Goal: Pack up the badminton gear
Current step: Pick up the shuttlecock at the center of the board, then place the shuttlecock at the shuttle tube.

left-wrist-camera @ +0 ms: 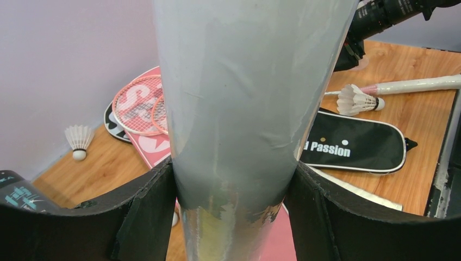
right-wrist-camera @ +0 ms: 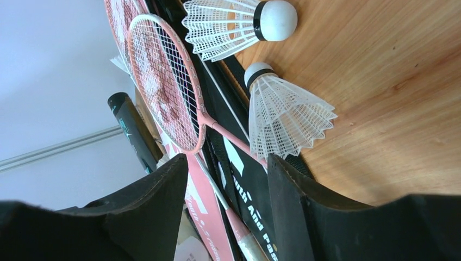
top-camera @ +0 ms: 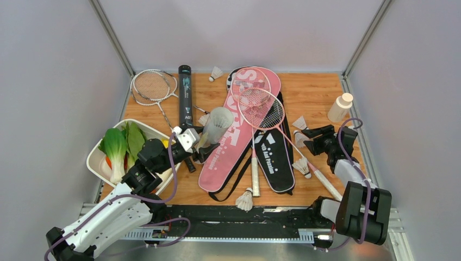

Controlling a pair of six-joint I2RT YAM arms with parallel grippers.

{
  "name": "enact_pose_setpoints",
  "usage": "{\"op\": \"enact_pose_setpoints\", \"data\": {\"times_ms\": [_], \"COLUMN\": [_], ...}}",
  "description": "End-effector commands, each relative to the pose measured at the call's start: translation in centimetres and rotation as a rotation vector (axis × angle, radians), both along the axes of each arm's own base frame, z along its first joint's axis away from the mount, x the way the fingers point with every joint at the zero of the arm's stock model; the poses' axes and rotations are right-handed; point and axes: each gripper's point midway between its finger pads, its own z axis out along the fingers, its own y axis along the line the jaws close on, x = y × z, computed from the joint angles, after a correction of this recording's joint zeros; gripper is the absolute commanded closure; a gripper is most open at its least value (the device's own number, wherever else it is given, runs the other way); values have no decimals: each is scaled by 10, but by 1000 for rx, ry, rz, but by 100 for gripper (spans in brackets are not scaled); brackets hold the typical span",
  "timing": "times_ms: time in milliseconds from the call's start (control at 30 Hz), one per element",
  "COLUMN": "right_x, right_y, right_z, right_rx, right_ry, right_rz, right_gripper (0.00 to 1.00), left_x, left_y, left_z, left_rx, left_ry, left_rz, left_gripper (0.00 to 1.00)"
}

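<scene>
White tube [left-wrist-camera: 239,109], likely light, thin-walled (squeeze gently), sits clamped near its base in left gripper [left-wrist-camera: 231,187]; right gripper [right-wrist-camera: 225,163] gapes beside fragile shuttlecock [right-wrist-camera: 282,117].

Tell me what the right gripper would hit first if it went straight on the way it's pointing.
Most likely the nearer shuttlecock, its feather skirt just ahead of the open right gripper. The shaft of the pink racket lies just beyond, though depth is unclear.

A wooden tabletop [top-camera: 315,92] stood enclosed on three sides by plain pale grey walls [top-camera: 49,81], slim metal posts [top-camera: 111,35] rising at its two back corners and a metal rail [top-camera: 234,235] along its near edge, under soft, even light.
</scene>
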Motion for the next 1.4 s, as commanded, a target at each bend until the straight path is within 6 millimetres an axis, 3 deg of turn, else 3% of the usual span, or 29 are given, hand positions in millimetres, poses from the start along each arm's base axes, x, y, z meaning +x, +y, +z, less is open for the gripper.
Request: {"op": "enact_pose_setpoints", "data": {"times_ms": [0, 167, 333, 467, 567, 633, 700, 767, 867, 1000, 1100, 1267, 1367], "right_x": [17, 33, 43, 44, 41, 39, 36, 36, 31, 16, 7, -13, -16], "right_y": [-5, -18, -13, -16, -21, -27, -33, -34, -29, -1, 31, 94, 106], "right_z": [14, 1, -15, -17, -2, 16, 42, 83, 152, 251, 308, 363, 366], "right_rx": [12, -22, -8, -34, -108, -174, -244, -315, -474, -681, -785, -797, -799], "right_ry": [-32, -8, 29, 12, -15, -45, -85, -182, -373, -651, -779, -974, -972], "right_rz": [-62, -106, -55, -60, -54, -60, -66, -48, 37, 190, 315, 517, 547], "right_gripper": [43, 47, 50, 72, 87, 97, 100, 100, 100, 100, 100, 100, 100], "left_x": [-5, -5, -6, -4, -1, 0, 2, 6, 10, 7, 14, 30, 34], "left_y": [2, 1, 2, 1, -2, -4, -5, -3, -3, -5, -5, -8, -9], "left_z": [37, 42, 61, 61, 57, 53, 47, 43, 51, 51, 49, 28, 22], "left_rx": [-78, -83, -106, -108, -90, -63, -32, -7, 4, 41, 67, 149, 171], "left_ry": [-70, -75, -105, -127, -110, -120, -119, -95, -70, -77, -80, -15, 6], "left_rz": [-11, -11, -14, -13, -15, -24, -22, -3, 18, -13, 12, 45, 52], "left_gripper": [100, 100, 100, 100, 100, 100, 100, 100, 100, 100, 100, 100, 100]}}
